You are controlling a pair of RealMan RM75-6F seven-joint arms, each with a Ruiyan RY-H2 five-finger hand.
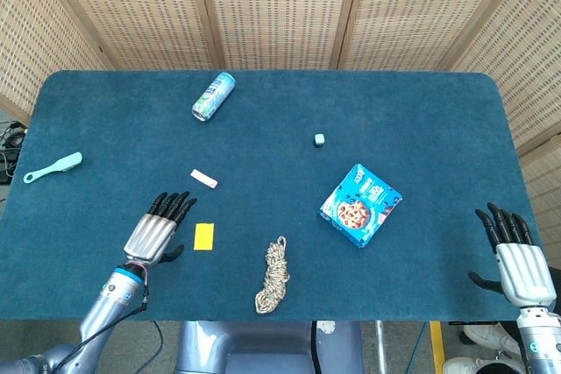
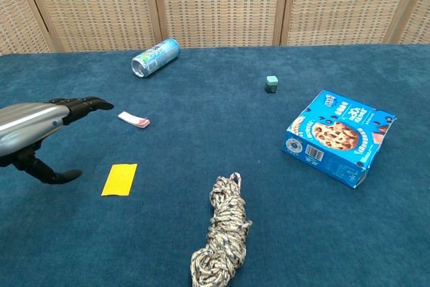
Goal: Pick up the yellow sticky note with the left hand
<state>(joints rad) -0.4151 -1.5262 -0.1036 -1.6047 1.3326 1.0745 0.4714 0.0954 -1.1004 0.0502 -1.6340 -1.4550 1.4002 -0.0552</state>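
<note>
My left hand (image 1: 156,232) hangs above the table (image 1: 438,111), fingers straight and apart, thumb (image 2: 50,175) dropped below the palm; it holds nothing. In the chest view it comes in from the left edge, off the cloth.

Yellow sticky note (image 1: 203,236): lies flat on the blue cloth, just beside my hand on its thumb side, near the front edge. Not touching. Fingertips reach past the note's far edge toward the small pink eraser (image 1: 204,179).

Handling, my guess: one thin paper sheet, near weightless, limp, no raised edge to catch. The napped cloth should give a little, so a fingertip can press and slide a corner up. Pinch thumb against finger at a short edge or corner. A hard squeeze will only crease it.

Rope coil (image 1: 273,276) lies further right of the note, well clear of the pinch.

My right hand (image 1: 512,253) sits at the far right table edge, fingers spread, empty.
</note>
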